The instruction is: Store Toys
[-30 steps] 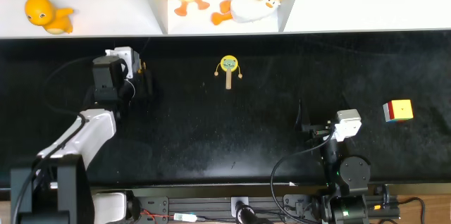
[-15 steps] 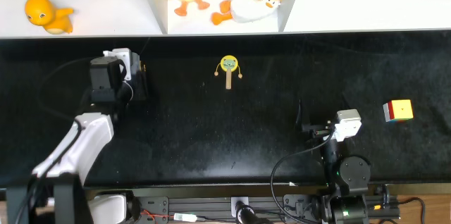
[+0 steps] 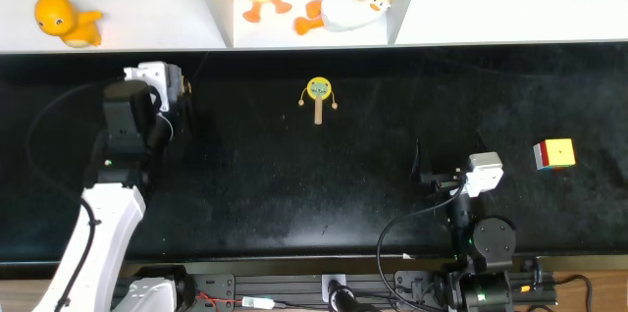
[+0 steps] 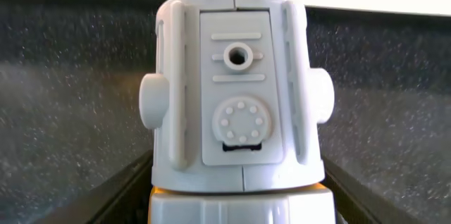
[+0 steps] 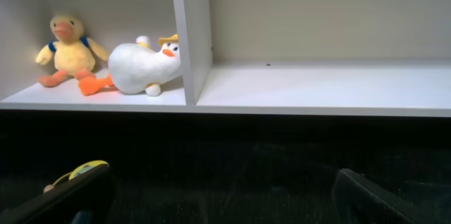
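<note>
left hand [image 3: 184,106] clenched on grey toy robot [image 4: 239,90], over the far left of the tabletop [image 3: 255,194], just short of the shelf [image 3: 491,18]. robot's long axis runs along the fingers: antenna end points at the shelf, yellow end sits back in the grip. right hand [image 5: 218,206] released, fingers wide apart, facing the shelf. small rattle [image 3: 317,94] mid-tabletop, handle toward the arm bases
</note>
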You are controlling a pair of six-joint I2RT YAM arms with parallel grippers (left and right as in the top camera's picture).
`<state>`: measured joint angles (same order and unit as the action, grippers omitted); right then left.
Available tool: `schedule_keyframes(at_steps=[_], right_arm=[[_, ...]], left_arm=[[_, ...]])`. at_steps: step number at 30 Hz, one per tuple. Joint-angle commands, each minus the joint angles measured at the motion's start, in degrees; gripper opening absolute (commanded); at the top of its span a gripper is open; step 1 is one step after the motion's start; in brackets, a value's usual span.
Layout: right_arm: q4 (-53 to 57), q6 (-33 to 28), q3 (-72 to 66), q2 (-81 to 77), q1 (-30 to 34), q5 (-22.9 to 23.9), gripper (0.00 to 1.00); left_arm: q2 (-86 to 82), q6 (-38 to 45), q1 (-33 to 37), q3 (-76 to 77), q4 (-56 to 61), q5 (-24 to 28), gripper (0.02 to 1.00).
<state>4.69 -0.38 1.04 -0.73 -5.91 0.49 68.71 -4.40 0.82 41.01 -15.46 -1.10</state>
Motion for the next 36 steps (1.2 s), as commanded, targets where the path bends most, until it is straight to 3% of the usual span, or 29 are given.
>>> schedule_keyframes(at_steps=[1,20,22,23,28,36], right_arm=[[-0.2,0.2,-0.7,0.5,0.3,0.6,0.996],[-0.2,0.2,-0.7,0.5,0.3,0.6,0.993],[-0.2,0.2,-0.7,0.5,0.3,0.6,0.993],[-0.2,0.2,-0.7,0.5,0.3,0.6,0.996],[-0.2,0.2,-0.7,0.5,0.3,0.6,0.996],[-0.2,0.2,-0.7,0.5,0.3,0.6,0.996]], left_arm=[[4.0,-0.4,-0.2,9.2,-0.8,0.7,0.439],[33.7,-0.2,-0.2,36.3,-2.7,2.8,0.443],[34.2,-0.2,-0.2,36.3,-3.1,2.8,0.684],[34.2,-0.2,-0.2,36.3,-3.3,2.7,0.759],[33.6,0.0,-0.2,36.3,-4.3,2.0,0.998],[18.7,0.9,-0.7,23.8,-5.7,-1.6,0.998]])
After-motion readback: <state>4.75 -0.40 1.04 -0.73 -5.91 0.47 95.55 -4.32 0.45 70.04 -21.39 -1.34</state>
